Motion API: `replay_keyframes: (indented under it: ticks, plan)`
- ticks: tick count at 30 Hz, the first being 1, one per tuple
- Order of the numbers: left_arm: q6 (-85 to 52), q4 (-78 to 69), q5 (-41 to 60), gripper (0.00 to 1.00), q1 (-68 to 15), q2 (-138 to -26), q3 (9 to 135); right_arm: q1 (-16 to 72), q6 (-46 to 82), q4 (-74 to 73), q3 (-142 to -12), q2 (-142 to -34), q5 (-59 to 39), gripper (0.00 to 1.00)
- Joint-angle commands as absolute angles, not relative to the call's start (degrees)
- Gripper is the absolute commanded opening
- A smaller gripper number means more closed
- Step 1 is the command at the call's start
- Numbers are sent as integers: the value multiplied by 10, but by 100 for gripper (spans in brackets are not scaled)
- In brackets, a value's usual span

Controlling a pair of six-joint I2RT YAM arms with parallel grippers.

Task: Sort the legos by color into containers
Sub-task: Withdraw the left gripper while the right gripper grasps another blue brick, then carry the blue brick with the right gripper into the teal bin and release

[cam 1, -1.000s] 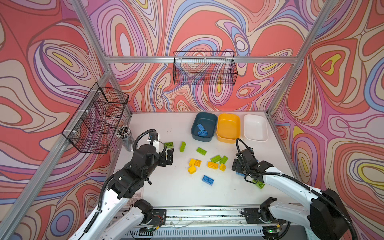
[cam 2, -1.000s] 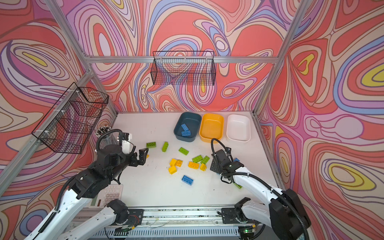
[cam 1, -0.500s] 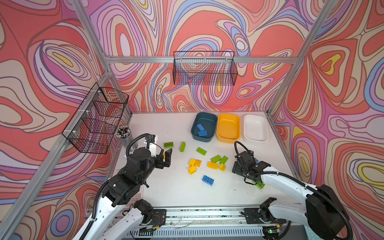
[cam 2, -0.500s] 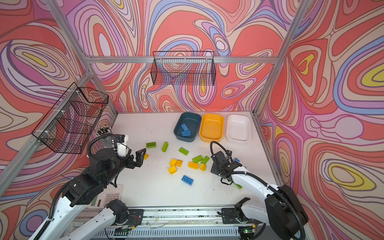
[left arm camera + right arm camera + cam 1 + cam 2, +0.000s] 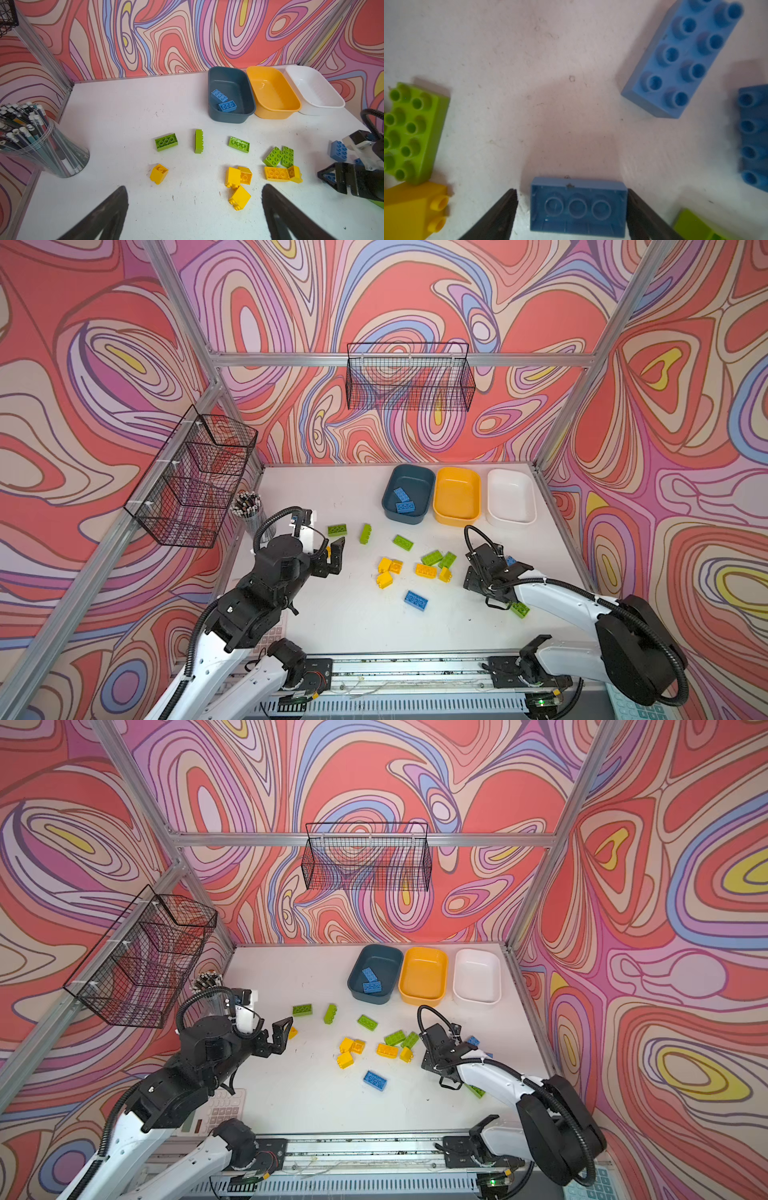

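Blue, green and yellow legos lie scattered mid-table: a blue one [image 5: 416, 600], green ones [image 5: 337, 529] [image 5: 403, 542], a yellow cluster [image 5: 388, 568]. My right gripper [image 5: 572, 190] is low over an upside-down blue lego [image 5: 578, 207]. Its jaws straddle the brick's short ends, one finger touching and the other a small gap away. Two more blue legos [image 5: 683, 56] lie just beyond. My left gripper [image 5: 194, 187] hangs wide open and holds nothing, near a small yellow lego [image 5: 159, 173]. The teal container [image 5: 415, 483] holds two blue legos [image 5: 405, 506]. The yellow [image 5: 457, 497] and white [image 5: 511, 497] containers hold nothing.
A pencil cup [image 5: 249, 512] stands at the left table edge behind my left arm. Black wire baskets hang on the left wall [image 5: 195, 477] and back wall [image 5: 409, 377]. A calculator [image 5: 216, 1115] lies under my left arm. A green lego [image 5: 519, 608] sits beneath my right forearm.
My right gripper's jaws have narrowed around the upside-down blue lego. My left arm has drawn back a little to the left, its gripper still wide open.
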State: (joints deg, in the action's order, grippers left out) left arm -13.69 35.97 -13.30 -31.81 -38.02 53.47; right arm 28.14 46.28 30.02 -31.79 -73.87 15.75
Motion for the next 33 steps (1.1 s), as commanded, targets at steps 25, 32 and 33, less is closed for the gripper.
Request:
replay_keyframes:
  ticks: [25, 32, 33]
  plan:
    - [-146, 349, -62, 100, -339, -380, 534, 301, 276, 368, -671, -841, 132, 57]
    - [-195, 404, 5, 100, -344, -369, 522, 303, 239, 331, -861, -1002, 79, 59]
    - [-204, 405, 19, 100, -344, -365, 513, 303, 234, 327, -890, -1037, 77, 59]
